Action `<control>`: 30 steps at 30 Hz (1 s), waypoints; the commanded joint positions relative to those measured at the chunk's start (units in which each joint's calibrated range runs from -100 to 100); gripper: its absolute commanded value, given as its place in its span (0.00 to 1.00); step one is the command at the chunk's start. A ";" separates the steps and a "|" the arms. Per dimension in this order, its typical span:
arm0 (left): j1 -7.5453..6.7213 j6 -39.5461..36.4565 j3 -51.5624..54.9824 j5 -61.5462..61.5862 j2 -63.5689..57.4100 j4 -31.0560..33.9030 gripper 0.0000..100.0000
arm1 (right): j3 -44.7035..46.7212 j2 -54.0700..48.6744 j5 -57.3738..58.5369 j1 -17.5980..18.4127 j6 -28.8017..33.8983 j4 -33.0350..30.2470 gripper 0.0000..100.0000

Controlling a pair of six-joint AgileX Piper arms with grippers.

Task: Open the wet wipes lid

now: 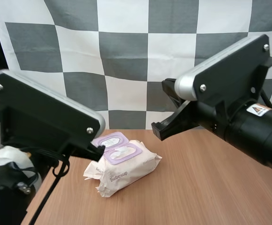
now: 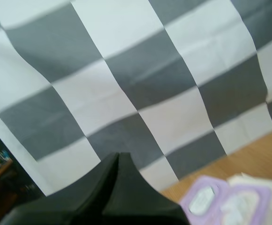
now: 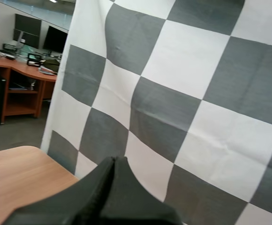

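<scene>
We find the left claw point(image 2: 117, 158) with its fingers closed together on nothing, its tip raised well clear of the lid point(image 1: 109, 140), not touching it. We judge it is moving away because its work on the lid is done.

The pack of wet wipes point(image 1: 126, 172) lies flat near the middle of the surface point(image 1: 211, 187), lid face turned up. The purple lid is folded back toward the far side and a white wipe point(image 1: 122, 151) shows bare just beside it, so we rate the task as good as done. The pack's long axis runs from near left to far right.

The right claw point(image 3: 115, 161) is likewise closed on nothing and raised well apart from the pack, presumably to keep clear.
</scene>
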 commanded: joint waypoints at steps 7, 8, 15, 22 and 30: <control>-5.45 -69.75 23.42 -11.59 -0.08 75.01 0.00 | 16.54 -2.35 -11.03 -10.16 -29.98 13.11 0.00; -5.87 -68.92 26.44 -15.98 -0.08 75.01 0.00 | 17.04 -2.35 -11.04 -10.48 -31.19 14.63 0.00; -6.62 -68.55 31.05 -14.56 -0.34 75.01 0.00 | 20.36 -2.35 -11.04 -13.43 -32.29 25.93 0.00; -6.62 -68.55 31.05 -11.69 -2.79 74.64 0.00 | 22.10 -2.35 -9.99 -13.35 -32.29 6.34 0.00; -6.62 -68.55 31.05 -11.69 -3.08 74.64 0.00 | 31.09 -2.35 -9.61 -13.26 -32.29 -20.97 0.00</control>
